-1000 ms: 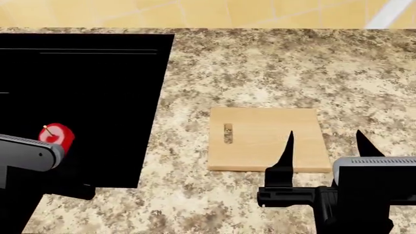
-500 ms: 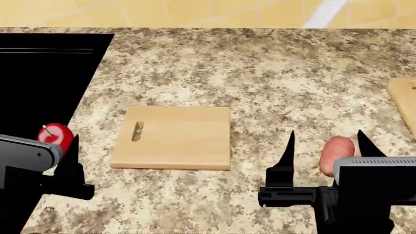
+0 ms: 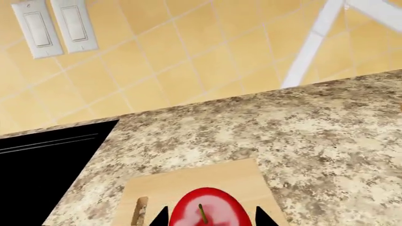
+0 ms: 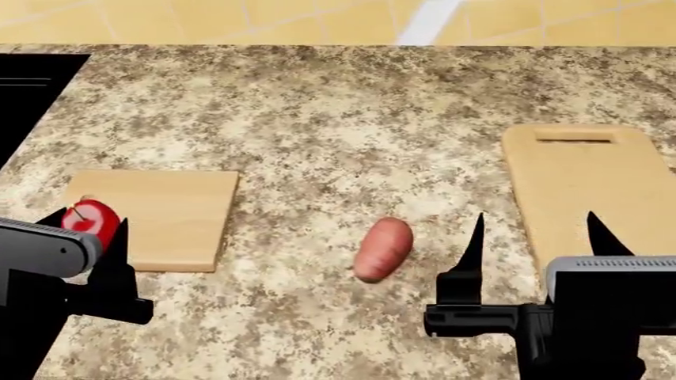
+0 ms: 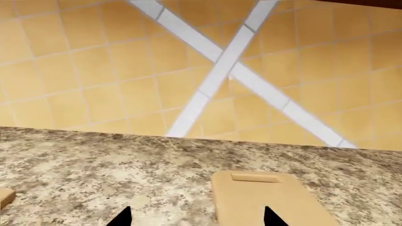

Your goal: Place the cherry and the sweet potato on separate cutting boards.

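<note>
While our two arms hang low over the speckled counter (image 4: 317, 119), the left gripper (image 4: 85, 229) is clenched on the cherry (image 4: 92, 218), which we see pinched between the dark fingertips in the left wrist view, stem toward the camera. It sits above the near left part of the plain square board (image 4: 158, 218); whether the fruit touches the wood, we cannot tell. We judge the drop there needs only a short descent and a release.

Our right gripper (image 4: 533, 229) is spread wide and holds nothing, its two black fingers (image 4: 470, 261) pointing away from us. The sweet potato (image 4: 382, 248) lies on the bare counter just to the left of that gripper, between the two boards and nearer the right arm than the left. Its long axis runs from near-left to far-right, slightly slanted, so we reckon the open fingers must shift left and turn a little to close across its narrow width.

Farther back and to the right lies the longer, paler board (image 4: 575, 182), rounded at the corners, its slot handle (image 4: 574, 137) at the far end. It stands directly ahead of the right gripper and is bare. Beyond it rises the yellow tiled wall (image 5: 82, 80).
</note>
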{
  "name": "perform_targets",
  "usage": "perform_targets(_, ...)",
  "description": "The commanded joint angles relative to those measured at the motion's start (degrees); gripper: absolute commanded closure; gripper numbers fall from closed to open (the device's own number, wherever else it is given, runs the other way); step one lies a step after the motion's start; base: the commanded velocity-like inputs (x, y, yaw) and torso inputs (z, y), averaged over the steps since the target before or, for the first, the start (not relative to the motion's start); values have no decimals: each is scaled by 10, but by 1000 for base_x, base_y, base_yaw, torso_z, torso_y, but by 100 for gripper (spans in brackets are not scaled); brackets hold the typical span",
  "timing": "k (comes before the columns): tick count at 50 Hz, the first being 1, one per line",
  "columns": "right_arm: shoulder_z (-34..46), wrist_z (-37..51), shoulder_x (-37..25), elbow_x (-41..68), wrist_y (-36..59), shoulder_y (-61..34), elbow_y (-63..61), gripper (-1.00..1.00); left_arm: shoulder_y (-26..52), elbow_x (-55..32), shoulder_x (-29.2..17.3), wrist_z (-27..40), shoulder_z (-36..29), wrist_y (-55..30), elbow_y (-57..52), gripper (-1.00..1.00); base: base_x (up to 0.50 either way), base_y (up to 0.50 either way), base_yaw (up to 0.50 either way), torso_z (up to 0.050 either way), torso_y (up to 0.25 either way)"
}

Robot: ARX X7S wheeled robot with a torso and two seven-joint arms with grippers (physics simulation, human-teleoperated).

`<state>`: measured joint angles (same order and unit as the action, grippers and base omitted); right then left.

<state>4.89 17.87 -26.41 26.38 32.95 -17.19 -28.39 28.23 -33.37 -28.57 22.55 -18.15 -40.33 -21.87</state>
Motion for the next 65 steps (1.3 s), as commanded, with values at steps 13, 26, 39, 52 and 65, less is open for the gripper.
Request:
perform_targets(13, -2, 14, -3, 3, 16, -4, -5, -100, 2, -7, 0, 8, 0, 3, 5, 100, 0, -90, 0, 0, 0)
perform_targets(26, 3, 19, -7, 4, 29, -6, -5, -100, -1, -12, -5, 5, 3, 4, 0, 100, 146, 0, 0, 0, 0)
perform_targets(39, 3, 22, -11, 4, 31, -7, -14, -100, 0, -3, 5, 1, -8, 16, 18, 100, 38, 0, 0, 0, 0)
perform_targets(52, 2, 23, -13, 3, 27, -6, -10, -100, -3, -18, 3, 7, 10, 15, 11, 100, 0, 0, 0, 0, 0)
perform_targets(65, -1, 22, -12, 6, 21, -2, -1, -100, 176, 21, 44, -63, -47, -6, 217, 100, 0, 0, 0, 0, 0)
